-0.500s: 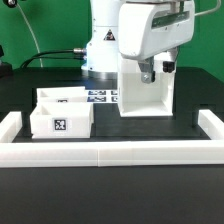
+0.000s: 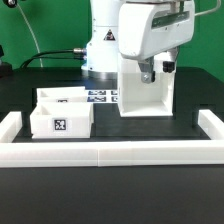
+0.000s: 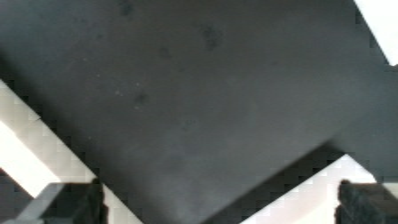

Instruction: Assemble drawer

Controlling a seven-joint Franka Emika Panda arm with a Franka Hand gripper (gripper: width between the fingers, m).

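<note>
Fingers (image 3: 68,206) spread wide, empty, near housing (image 2: 143,95) top. Housing upright on bench (image 2: 150,137); two trays (image 2: 60,122) at exterior view's left.

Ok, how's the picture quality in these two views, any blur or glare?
Exterior view: evenly lit, fairly sharp, but the white housing and trays look washed out. Wrist view: soft, out of focus, mostly dark table; the hand shows only as blurry dark fingertips.
</note>
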